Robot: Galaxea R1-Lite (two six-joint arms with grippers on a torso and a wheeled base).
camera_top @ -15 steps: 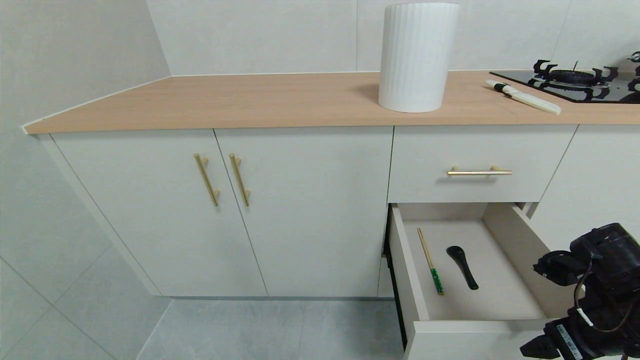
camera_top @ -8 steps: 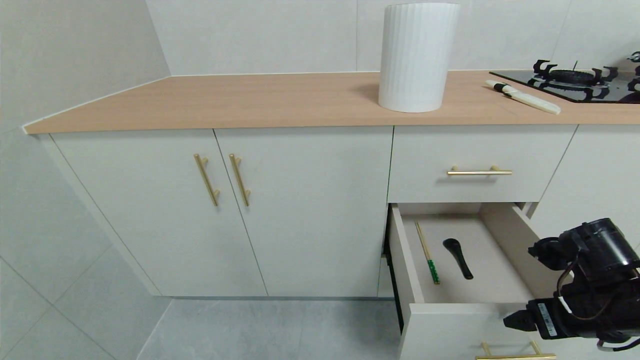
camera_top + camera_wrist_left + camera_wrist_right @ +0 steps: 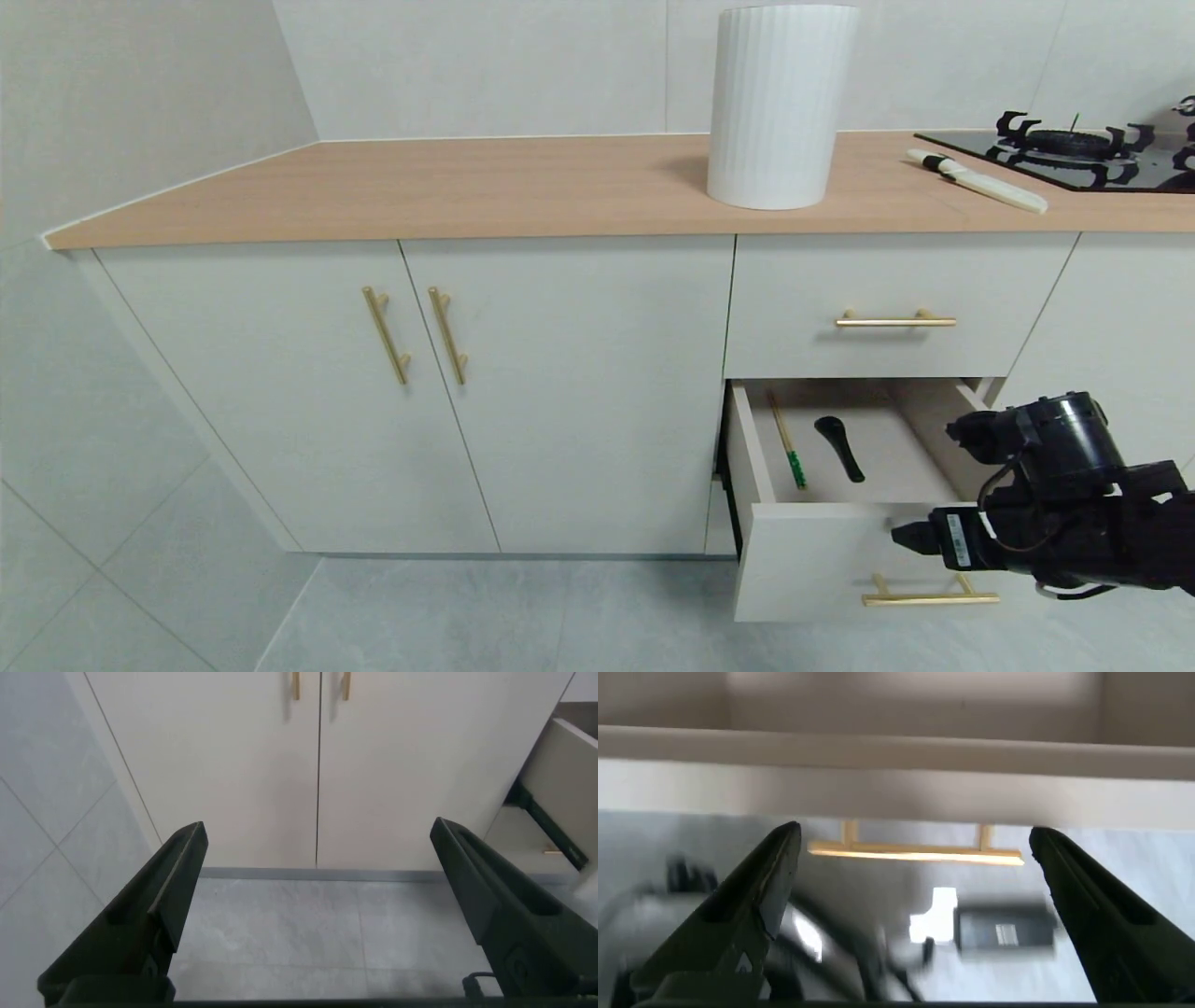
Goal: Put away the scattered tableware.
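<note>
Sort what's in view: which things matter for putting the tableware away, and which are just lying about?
Job: drawer, chopsticks, spoon.
Lying about: canister, stove, knife on the counter.

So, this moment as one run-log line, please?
drawer: part open | inside: chopsticks, black spoon | right gripper: open, at drawer front | left gripper: open, empty
</note>
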